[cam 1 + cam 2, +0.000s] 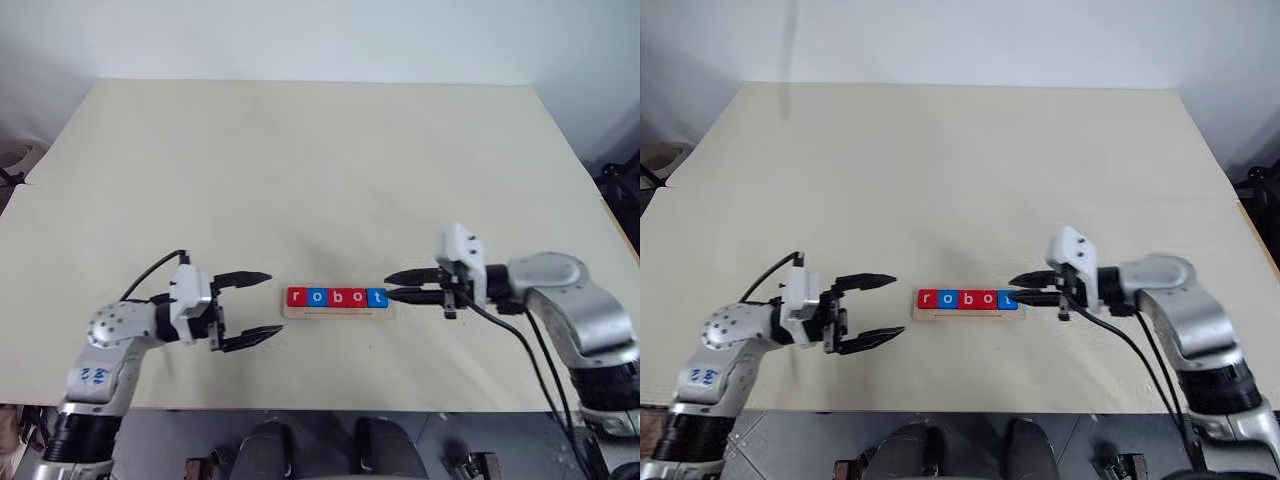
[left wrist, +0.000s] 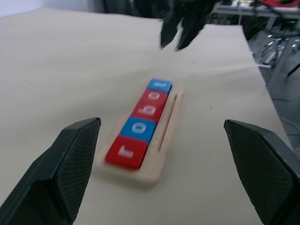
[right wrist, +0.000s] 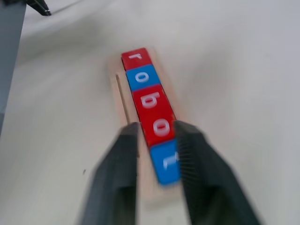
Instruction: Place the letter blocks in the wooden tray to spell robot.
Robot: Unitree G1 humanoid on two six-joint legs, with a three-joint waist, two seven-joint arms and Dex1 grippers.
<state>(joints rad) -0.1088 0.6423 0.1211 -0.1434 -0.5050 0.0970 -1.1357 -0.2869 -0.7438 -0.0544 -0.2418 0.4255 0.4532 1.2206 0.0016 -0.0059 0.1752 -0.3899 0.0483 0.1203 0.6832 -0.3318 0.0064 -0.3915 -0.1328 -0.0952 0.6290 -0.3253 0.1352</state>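
We are finding the right pincer hanging level at the right end of the wooden tray, pointing left. Its two black fingers are standing slightly parted, well above the table near the blue "t" block; in the right wrist view the tile is lying beyond them, partly hidden by one, so we are reading the pincer as partly open and gripping nothing. Neither fingertip is touching the tile edge.

We are seeing the left pincer hovering just left of the tray, pointing right toward it, its fingers spread wide and empty. In the left wrist view the two textured pads are framing the tray from well apart.

The letter blocks are lying in the tray's slot in one row, touching edge to edge. From left to right they are reading red "r", blue "o", red "b", red "o", blue "t". All five are sitting flat, letters up. A thin groove is running along the tray's near side.

The tray is resting on the pale worktop, toward the near edge and roughly midway between the two arms.
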